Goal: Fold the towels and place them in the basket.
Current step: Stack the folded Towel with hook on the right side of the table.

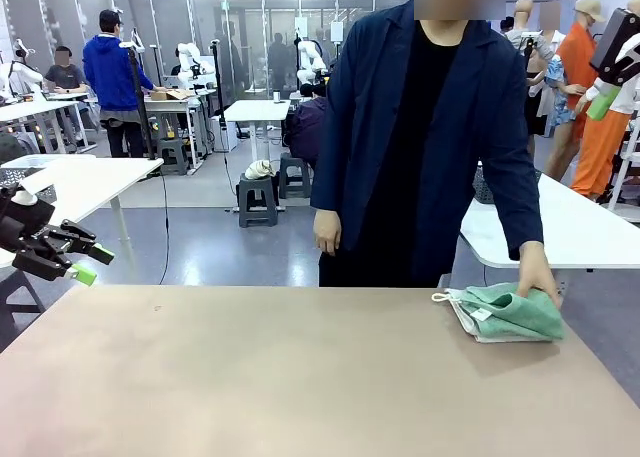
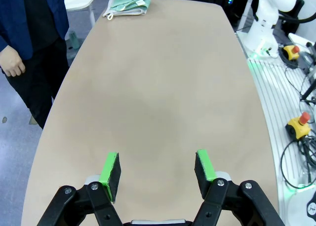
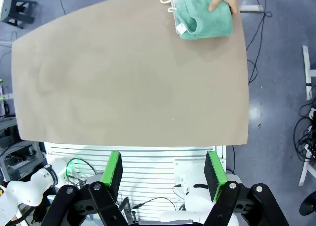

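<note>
Two towels lie stacked at the table's far right corner: a green towel (image 1: 510, 312) on top of a cream-white one (image 1: 470, 322) with a corner loop. A person's hand (image 1: 538, 282) rests on them. The stack also appears in the left wrist view as the towels (image 2: 129, 2) and in the right wrist view as the green towel (image 3: 205, 19). My left gripper (image 1: 94, 263) hovers open off the table's left edge, far from the towels, and its jaws (image 2: 158, 171) hold nothing. My right gripper (image 1: 610, 95) hangs high at the right, open and empty (image 3: 165, 174). The basket is not on the brown table.
The person in a dark blue jacket (image 1: 420, 127) stands at the table's far edge. The brown table (image 1: 300, 377) is bare apart from the towels. A white robot base (image 2: 269, 23), emergency-stop buttons (image 2: 300, 124) and cables lie beside the table. White tables (image 1: 570, 227) stand behind.
</note>
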Controlling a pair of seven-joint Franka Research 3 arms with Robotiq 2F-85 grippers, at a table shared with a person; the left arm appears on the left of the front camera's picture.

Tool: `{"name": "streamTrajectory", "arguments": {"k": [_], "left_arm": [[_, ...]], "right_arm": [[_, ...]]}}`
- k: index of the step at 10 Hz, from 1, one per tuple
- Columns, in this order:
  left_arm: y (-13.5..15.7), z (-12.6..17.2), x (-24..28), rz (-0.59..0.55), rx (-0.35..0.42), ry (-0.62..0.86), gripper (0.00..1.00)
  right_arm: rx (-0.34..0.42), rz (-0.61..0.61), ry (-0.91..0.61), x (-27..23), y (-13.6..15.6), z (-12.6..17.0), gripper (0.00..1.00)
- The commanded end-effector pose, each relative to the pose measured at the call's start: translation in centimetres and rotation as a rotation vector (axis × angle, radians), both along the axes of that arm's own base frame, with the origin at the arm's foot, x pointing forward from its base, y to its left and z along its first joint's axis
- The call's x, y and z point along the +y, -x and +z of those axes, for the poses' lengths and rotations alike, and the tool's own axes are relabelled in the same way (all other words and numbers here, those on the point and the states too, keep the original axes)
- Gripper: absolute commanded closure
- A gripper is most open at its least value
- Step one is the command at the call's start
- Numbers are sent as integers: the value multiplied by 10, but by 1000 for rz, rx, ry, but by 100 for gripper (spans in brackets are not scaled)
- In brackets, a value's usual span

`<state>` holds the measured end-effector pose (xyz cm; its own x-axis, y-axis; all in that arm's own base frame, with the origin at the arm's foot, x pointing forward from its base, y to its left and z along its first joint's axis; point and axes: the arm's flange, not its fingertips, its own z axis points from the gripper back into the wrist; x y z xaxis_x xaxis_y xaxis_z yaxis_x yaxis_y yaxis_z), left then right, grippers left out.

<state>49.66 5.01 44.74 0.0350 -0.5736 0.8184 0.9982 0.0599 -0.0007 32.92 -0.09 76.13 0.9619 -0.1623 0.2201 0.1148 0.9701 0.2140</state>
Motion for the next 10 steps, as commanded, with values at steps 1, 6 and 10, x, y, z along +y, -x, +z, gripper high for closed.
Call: {"name": "streamTrajectory", "arguments": {"k": [1, 6, 10], "left_arm": [[0, 2, 0, -2, -3, 0, 23], [0, 2, 0, -2, -3, 0, 23], [0, 2, 0, -2, -3, 0, 23]], "right_arm": [[-4, 11, -14, -1, 1, -1, 16], [-4, 11, -14, -1, 1, -1, 16], [-4, 11, -14, -1, 1, -1, 16]]}}
